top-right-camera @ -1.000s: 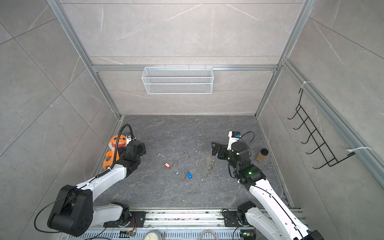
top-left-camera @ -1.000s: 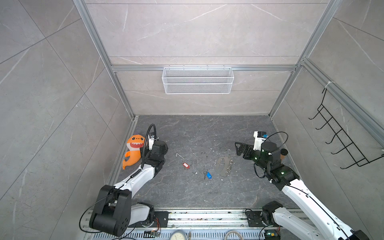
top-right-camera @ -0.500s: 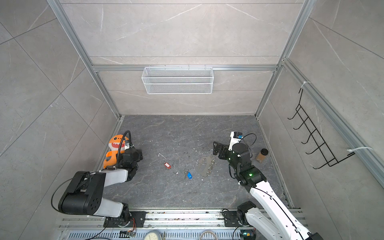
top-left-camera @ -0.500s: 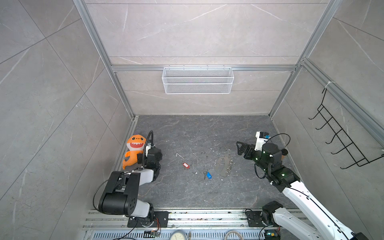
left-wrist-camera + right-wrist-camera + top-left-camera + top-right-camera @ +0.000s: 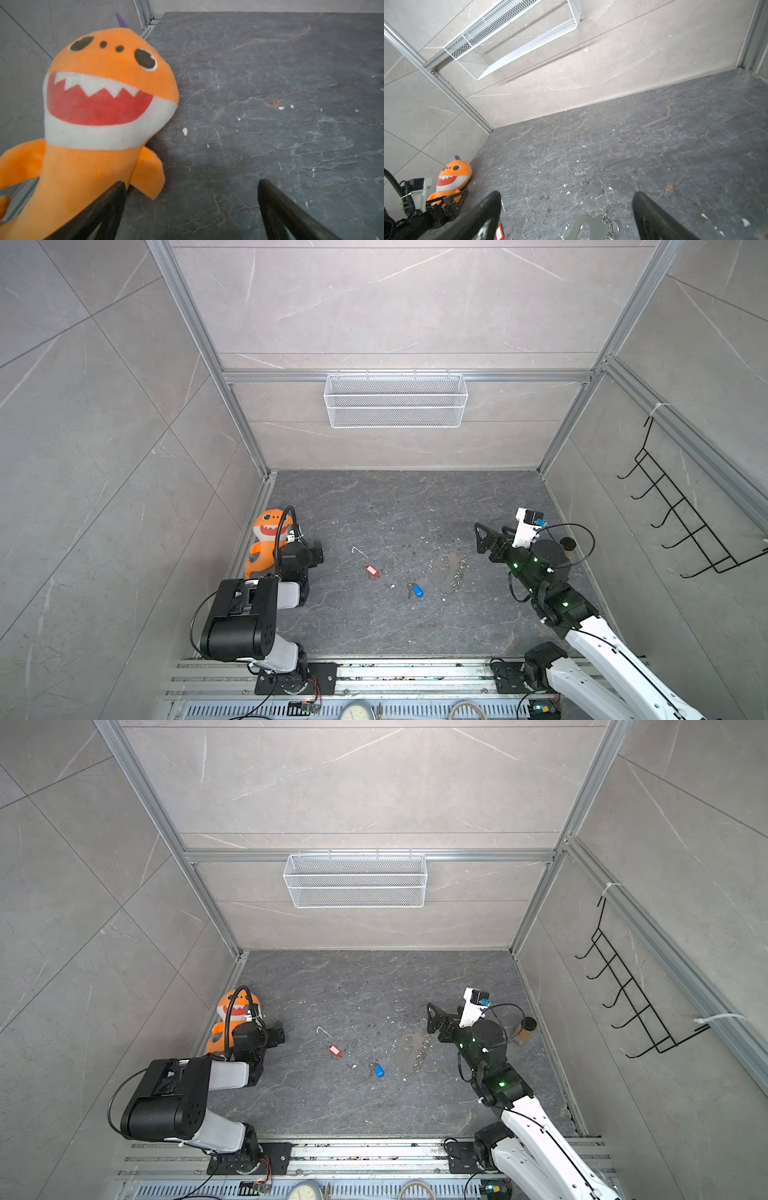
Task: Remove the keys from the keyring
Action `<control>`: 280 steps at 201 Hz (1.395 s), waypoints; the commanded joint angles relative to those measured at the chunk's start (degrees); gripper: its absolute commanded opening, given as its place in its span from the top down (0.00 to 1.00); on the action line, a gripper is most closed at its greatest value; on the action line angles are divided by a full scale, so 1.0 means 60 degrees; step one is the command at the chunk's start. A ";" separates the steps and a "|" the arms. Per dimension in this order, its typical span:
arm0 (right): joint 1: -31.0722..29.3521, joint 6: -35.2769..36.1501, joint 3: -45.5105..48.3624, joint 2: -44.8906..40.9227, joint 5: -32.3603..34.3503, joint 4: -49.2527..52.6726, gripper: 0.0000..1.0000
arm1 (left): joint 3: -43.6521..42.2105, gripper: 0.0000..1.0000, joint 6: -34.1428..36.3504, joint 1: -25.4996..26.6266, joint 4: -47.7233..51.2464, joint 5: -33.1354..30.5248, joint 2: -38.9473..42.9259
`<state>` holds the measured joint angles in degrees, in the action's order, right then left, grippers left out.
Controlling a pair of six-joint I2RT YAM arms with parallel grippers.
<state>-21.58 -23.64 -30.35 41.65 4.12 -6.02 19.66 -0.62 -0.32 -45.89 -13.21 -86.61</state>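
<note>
Both keys lie loose on the dark floor in both top views: the red-tagged key (image 5: 372, 571) (image 5: 335, 1051) mid-floor, the blue-tagged key (image 5: 417, 591) (image 5: 378, 1070) nearer the front. The keyring (image 5: 444, 571) (image 5: 405, 1048), a grey strap with a silvery chain (image 5: 460, 570), lies just right of them, touching neither. My right gripper (image 5: 482, 536) (image 5: 565, 199) hangs open, just right of and above the chain. The strap (image 5: 591, 224) and red tag (image 5: 499, 232) show in the right wrist view. My left gripper (image 5: 316, 552) (image 5: 191, 187) is open, empty, beside the plush.
An orange plush shark (image 5: 266, 537) (image 5: 99, 99) leans at the left wall. A white wire basket (image 5: 395, 400) hangs on the back wall, a black hook rack (image 5: 681, 522) on the right wall. A brown cylinder (image 5: 524, 1029) stands behind the right arm. A thin bent wire (image 5: 357, 549) lies near the red tag.
The left arm has folded back toward its base, its gripper drawing slightly frontward beside the plush. The right arm, keys and keyring have barely shifted.
</note>
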 commanded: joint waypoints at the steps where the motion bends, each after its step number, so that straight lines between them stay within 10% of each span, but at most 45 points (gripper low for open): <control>1: -0.0042 0.0770 0.0247 0.0060 0.0194 -0.1192 0.00 | 0.0048 0.00 -0.0036 -0.0015 -0.0721 0.0248 0.0093; 116: 0.1420 0.3649 0.1735 0.4133 0.3204 -0.4979 0.00 | 0.0063 0.00 -0.0040 -0.0016 -0.0687 0.0251 0.0094; 181: 0.1714 0.4100 0.1791 0.7141 0.2310 -0.7598 0.00 | 0.0066 0.00 -0.0039 -0.0020 -0.0687 0.0244 0.0097; 280: 0.2305 0.3778 0.1718 0.7576 0.1510 -0.7581 0.00 | 0.0096 0.00 -0.0039 -0.0009 -0.0643 0.0298 0.0065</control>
<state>-7.99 -0.60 -20.12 86.80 13.87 -49.65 19.66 -0.62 -0.32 -46.78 -11.81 -86.61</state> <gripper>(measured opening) 0.996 0.999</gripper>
